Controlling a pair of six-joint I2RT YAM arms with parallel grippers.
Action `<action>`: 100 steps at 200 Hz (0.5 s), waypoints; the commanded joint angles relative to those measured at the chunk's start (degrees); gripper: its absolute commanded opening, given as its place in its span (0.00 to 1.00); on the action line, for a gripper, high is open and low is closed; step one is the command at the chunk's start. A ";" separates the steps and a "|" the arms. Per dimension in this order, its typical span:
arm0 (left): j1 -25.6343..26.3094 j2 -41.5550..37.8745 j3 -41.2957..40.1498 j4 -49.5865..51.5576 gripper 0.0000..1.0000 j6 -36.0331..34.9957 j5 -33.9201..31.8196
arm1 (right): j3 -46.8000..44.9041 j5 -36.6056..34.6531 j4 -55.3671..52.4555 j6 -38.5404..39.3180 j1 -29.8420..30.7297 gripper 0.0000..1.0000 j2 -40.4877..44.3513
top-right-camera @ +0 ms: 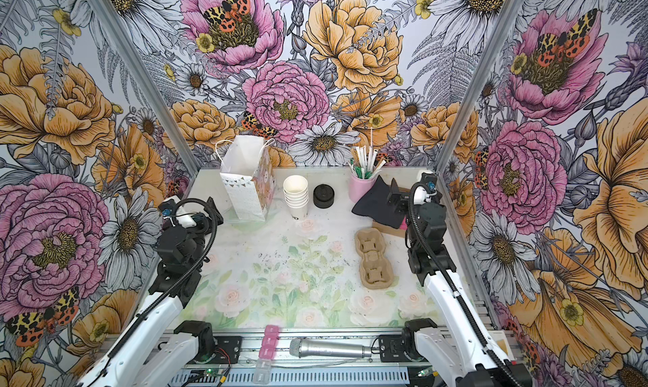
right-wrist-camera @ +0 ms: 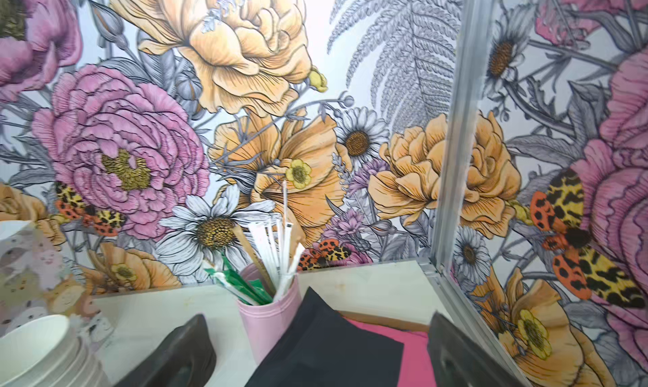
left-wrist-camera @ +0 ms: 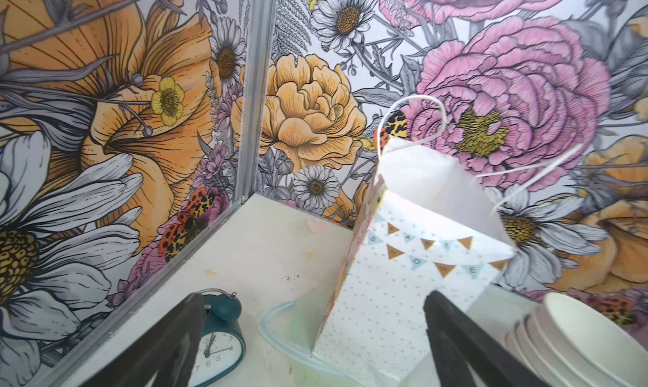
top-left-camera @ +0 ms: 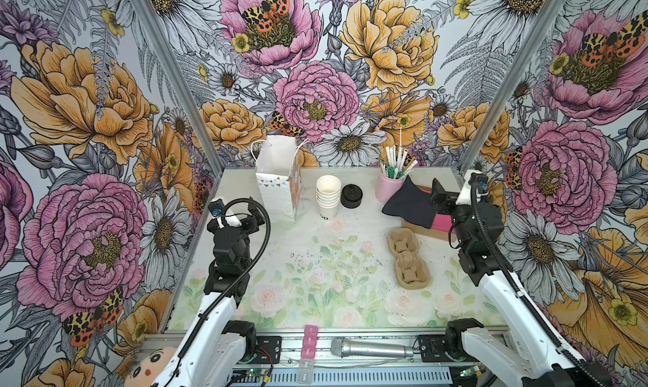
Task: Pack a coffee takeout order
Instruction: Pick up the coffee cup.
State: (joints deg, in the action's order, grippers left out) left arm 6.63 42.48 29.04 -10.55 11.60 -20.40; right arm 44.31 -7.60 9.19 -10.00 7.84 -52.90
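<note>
Counted one each: gift bag [top-left-camera: 277, 188], black napkin [top-left-camera: 406, 202], pink napkin [top-left-camera: 440, 224], straw cup [top-left-camera: 385, 190], pulp carrier [top-left-camera: 408, 259], clock [left-wrist-camera: 219, 346], black lid [top-left-camera: 351, 195]. One stack of white cups [top-left-camera: 328, 195], number unclear.

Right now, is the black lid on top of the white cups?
No, the black lid stands beside the stack of white cups, not on it.

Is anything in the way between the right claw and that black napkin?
Nothing visible does. The open right gripper hangs over the black napkin, which lies topmost, over the pink napkin.

Black napkin [right-wrist-camera: 326, 346] atop pink napkin [right-wrist-camera: 415, 346]
</note>
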 commanded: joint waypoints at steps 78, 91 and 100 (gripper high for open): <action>4.38 0.26 8.49 12.48 0.99 6.07 34.75 | 31.46 2.34 -24.90 3.73 25.79 0.91 -29.12; 6.45 2.52 9.46 12.47 0.98 5.88 35.03 | 34.99 3.15 -25.54 1.86 26.13 0.88 -33.84; 7.75 4.10 10.02 12.47 0.98 5.59 34.84 | 37.87 3.14 -26.28 0.48 26.18 0.84 -36.82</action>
State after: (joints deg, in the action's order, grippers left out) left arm 11.66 43.70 36.80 0.30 16.62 9.50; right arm 75.50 -5.37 -12.75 -6.74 33.87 -84.29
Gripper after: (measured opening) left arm 0.984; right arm 0.878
